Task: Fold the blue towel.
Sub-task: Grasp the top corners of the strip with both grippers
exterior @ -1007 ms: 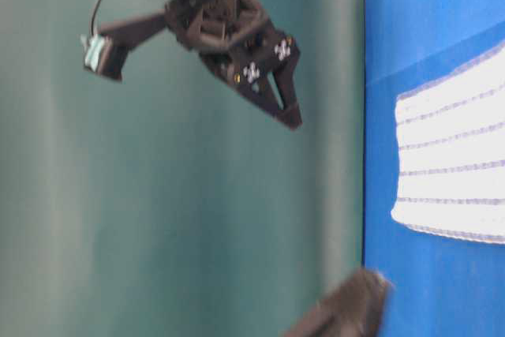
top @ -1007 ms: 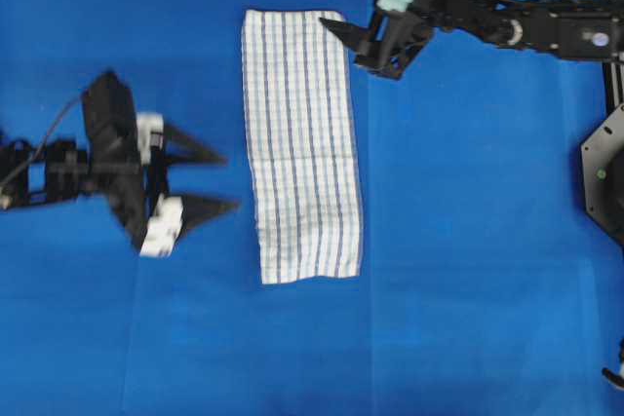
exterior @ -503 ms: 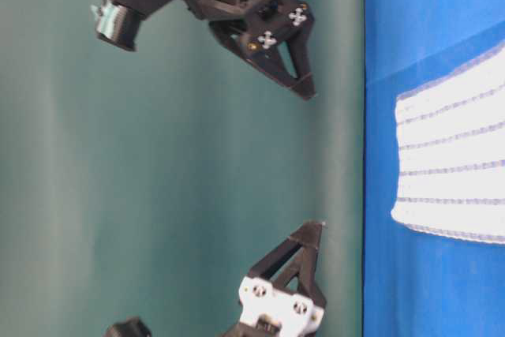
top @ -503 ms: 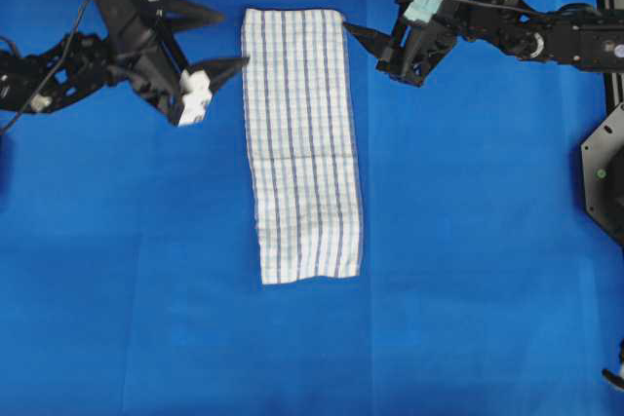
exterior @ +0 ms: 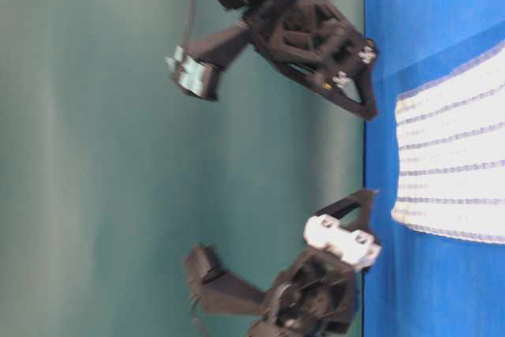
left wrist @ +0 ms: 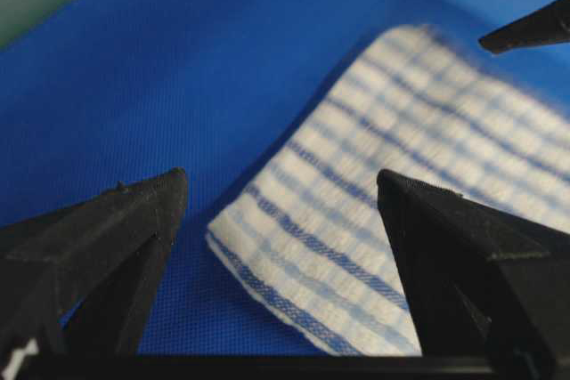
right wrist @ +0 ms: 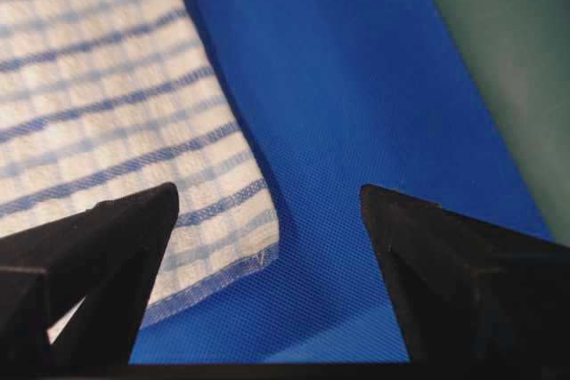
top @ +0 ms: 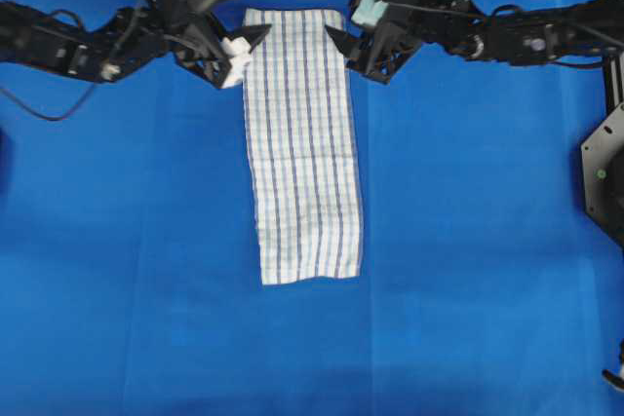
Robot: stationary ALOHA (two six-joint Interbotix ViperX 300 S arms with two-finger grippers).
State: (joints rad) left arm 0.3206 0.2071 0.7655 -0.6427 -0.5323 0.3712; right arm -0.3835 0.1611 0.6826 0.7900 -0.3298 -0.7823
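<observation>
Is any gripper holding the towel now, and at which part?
Nothing is held. The left gripper and right gripper stand open at the blue towel's two far corners.

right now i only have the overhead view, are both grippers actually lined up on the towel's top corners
Observer: Yes. The left wrist view shows a corner of the blue towel lying flat between the open fingers of the left gripper.
Operator: and the right one
Observer: The right wrist view shows the other corner framed by the open right gripper, nearer one finger than the other.
Operator: touching the cloth
Observer: From table level, both look close above the blue table covering; contact I cannot tell.
</observation>
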